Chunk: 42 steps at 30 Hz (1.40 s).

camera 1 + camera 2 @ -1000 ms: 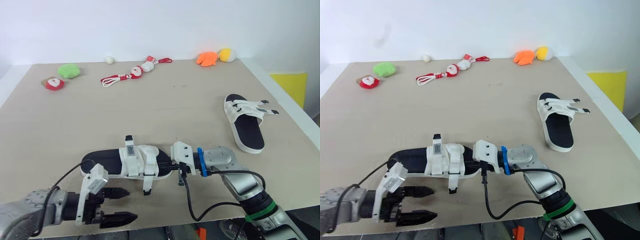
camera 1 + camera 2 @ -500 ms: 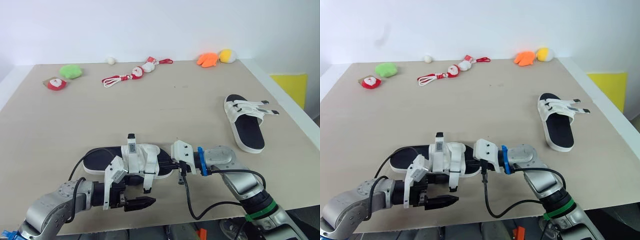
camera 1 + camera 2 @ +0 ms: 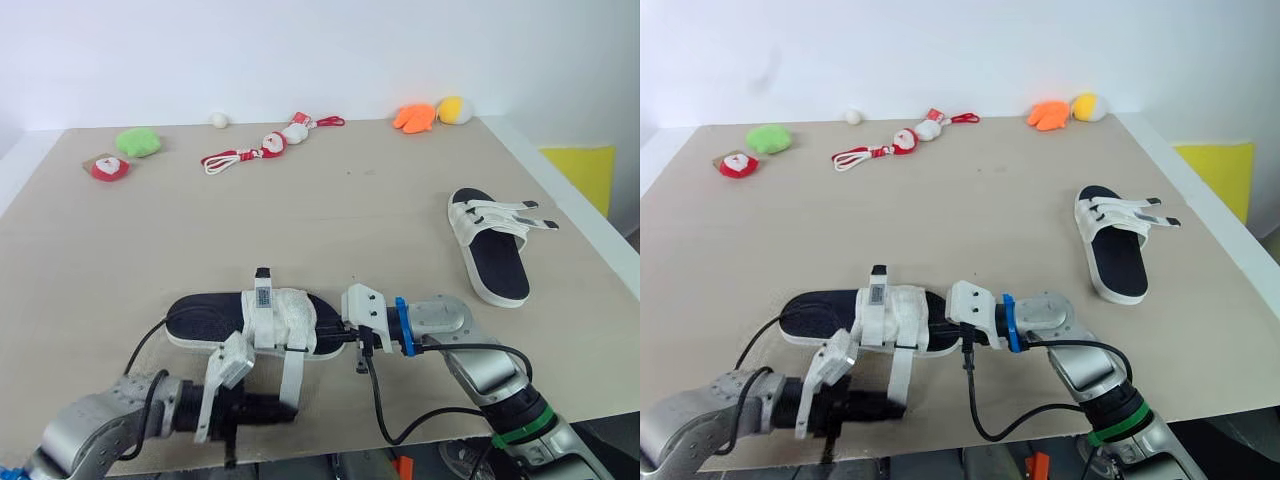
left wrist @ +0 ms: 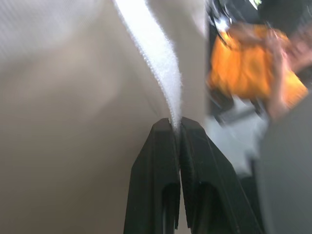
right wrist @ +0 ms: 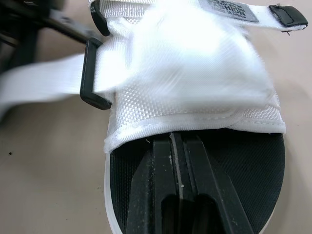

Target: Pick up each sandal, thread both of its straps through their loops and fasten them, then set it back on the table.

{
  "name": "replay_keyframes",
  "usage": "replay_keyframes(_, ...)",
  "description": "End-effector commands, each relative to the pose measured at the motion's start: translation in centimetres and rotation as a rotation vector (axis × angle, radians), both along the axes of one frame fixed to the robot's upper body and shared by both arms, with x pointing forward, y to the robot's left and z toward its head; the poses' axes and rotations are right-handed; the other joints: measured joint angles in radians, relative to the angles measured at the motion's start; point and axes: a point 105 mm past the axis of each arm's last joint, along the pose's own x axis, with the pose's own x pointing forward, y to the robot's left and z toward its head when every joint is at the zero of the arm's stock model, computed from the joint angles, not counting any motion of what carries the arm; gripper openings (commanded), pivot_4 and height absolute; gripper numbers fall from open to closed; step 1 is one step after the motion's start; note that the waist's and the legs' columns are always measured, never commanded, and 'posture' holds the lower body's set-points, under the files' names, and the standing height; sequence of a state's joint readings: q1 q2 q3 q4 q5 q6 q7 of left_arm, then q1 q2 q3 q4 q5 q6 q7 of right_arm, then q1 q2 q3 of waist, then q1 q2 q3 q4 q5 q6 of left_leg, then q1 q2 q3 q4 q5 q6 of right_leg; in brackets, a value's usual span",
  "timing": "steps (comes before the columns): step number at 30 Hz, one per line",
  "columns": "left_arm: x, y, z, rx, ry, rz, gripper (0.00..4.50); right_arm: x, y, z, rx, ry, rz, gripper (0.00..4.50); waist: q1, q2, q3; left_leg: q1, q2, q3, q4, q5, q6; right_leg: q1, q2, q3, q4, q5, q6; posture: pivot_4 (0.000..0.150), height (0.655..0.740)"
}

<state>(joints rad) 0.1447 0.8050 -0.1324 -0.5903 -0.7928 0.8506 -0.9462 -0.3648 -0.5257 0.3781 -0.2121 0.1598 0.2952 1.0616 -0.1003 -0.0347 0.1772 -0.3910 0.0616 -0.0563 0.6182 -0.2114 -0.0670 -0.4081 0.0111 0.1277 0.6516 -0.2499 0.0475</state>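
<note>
Left fingers (image 4: 163, 141), clenched on the strap (image 4: 156, 63), should draw it taut through the loop (image 5: 90, 73) while right fingers (image 5: 161, 161) clamp the sandal (image 3: 200, 318).

so the sandal (image 3: 250, 318) by the fingers: black footbed, white mesh-weave straps, black loop (image 5: 92, 73). The strap (image 4: 155, 53) between the black fingers (image 4: 158, 161) of the left gripper (image 4: 176, 123) is fuzzy white. The right gripper (image 5: 176, 137) is black too, and the table (image 3: 350, 220) is plain tan.
</note>
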Motion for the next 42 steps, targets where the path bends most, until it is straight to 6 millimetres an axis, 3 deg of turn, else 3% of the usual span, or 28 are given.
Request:
replay_keyframes(1, -1.3, 0.1, 0.8, -0.002, -0.015, -0.078, 0.02, -0.7, -0.3, -1.9, -0.052, 0.068, 0.002, 0.00, 0.000, 0.000, 0.000, 0.000, 0.000, 0.000, 0.000, 0.000, 0.000, 0.000, 0.000, 0.000, 0.000, 0.000, 0.000, 0.150, 0.7400)
replay_keyframes(8, -0.9, 0.4, 0.4, 0.029, -0.092, -0.034, 0.02, -0.8, -0.1, -1.9, -0.050, 0.071, 0.012, 0.00, -0.001, 0.000, 0.000, 0.000, 0.001, 0.000, 0.000, -0.003, 0.000, 0.000, 0.000, 0.000, 0.000, -0.003, -0.001, 0.150, 0.7400)
replay_keyframes(9, -0.8, 0.4, 0.4, 0.025, -0.101, -0.029, 0.69, -0.8, -0.1, -1.9, -0.051, 0.072, 0.014, 0.00, -0.001, 0.000, 0.000, 0.000, 0.001, 0.000, 0.000, -0.004, 0.001, 0.000, 0.000, 0.000, 0.000, -0.003, -0.001, 0.150, 0.7400)
replay_keyframes(11, -0.8, 0.4, 0.5, 0.017, -0.114, -0.024, 1.29, -0.8, -0.1, -1.9, -0.052, 0.073, 0.015, 0.00, -0.001, 0.000, 0.000, 0.000, 0.001, 0.000, 0.000, -0.004, 0.001, 0.000, 0.001, 0.000, 0.000, -0.004, -0.001, 0.150, 0.7400)
replay_keyframes(17, 0.4, 1.6, 0.7, 0.112, -0.344, 0.040, 4.29, -1.1, -0.4, -2.0, -0.060, 0.084, 0.019, 0.00, 0.001, 0.000, -0.001, 0.001, 0.001, 0.001, 0.001, -0.004, 0.001, 0.001, 0.000, 0.000, 0.000, -0.003, 0.000, 0.150, 0.7400)
replay_keyframes(18, 0.6, 2.0, 0.7, 0.140, -0.389, 0.051, 4.45, -1.1, -0.4, -2.0, -0.060, 0.086, 0.021, 0.00, 0.001, 0.000, -0.001, 0.001, 0.001, 0.001, 0.001, -0.004, 0.001, 0.001, 0.000, 0.000, 0.000, -0.003, 0.000, 0.150, 0.7400)
replay_keyframes(22, 0.6, 4.0, 0.8, 0.279, -0.628, 0.008, 4.45, -1.2, -0.4, -2.0, -0.056, 0.092, 0.026, 0.00, 0.001, 0.001, -0.001, 0.001, 0.001, 0.001, 0.000, -0.004, 0.001, 0.001, 0.000, 0.000, 0.000, -0.004, -0.001, 0.150, 0.7400)
replay_keyframes(26, 2.6, 5.4, 2.0, 0.414, -1.119, -0.108, 4.45, -1.5, -0.3, -2.2, -0.061, 0.106, 0.046, 0.00, 0.006, 0.001, -0.001, 0.001, 0.000, 0.001, 0.000, -0.005, 0.000, 0.000, -0.001, 0.000, 0.000, -0.005, -0.003, 0.150, 0.7400)
replay_keyframes(30, 4.4, 4.9, 4.2, 0.397, -1.527, -0.169, 4.45, -1.5, -0.2, -2.1, -0.062, 0.106, 0.055, 0.00, 0.015, 0.001, -0.001, 0.001, 0.000, 0.002, 0.000, -0.005, 0.000, 0.000, -0.001, 0.000, 0.000, -0.004, -0.004, 0.150, 0.7400)
replay_keyframes(33, 4.3, 4.0, 5.1, 0.346, -1.758, -0.254, 4.45, -1.3, -0.3, -2.0, -0.066, 0.103, 0.059, 0.00, 0.015, 0.001, -0.001, 0.001, 0.000, 0.003, 0.000, -0.005, 0.000, 0.000, -0.001, 0.001, 0.000, -0.003, -0.003, 0.150, 0.7400)
replay_keyframes(36, 3.6, 3.0, 4.8, 0.264, -1.867, -0.339, 4.45, -1.3, -0.3, -2.0, -0.073, 0.100, 0.065, 0.00, 0.017, 0.001, -0.002, 0.000, 0.000, 0.003, 0.000, -0.005, 0.000, 0.001, -0.001, 0.001, 0.000, -0.003, -0.003, 0.150, 0.7400)
replay_keyframes(42, 2.6, 2.3, 4.1, 0.176, -1.894, -0.387, 4.45, -0.9, -0.6, -1.7, -0.076, 0.094, 0.055, 0.00, 0.017, 0.001, -0.002, 0.001, 0.001, 0.003, 0.000, -0.006, 0.002, 0.001, -0.001, 0.001, 0.001, -0.001, 0.003, 0.150, 0.7400)
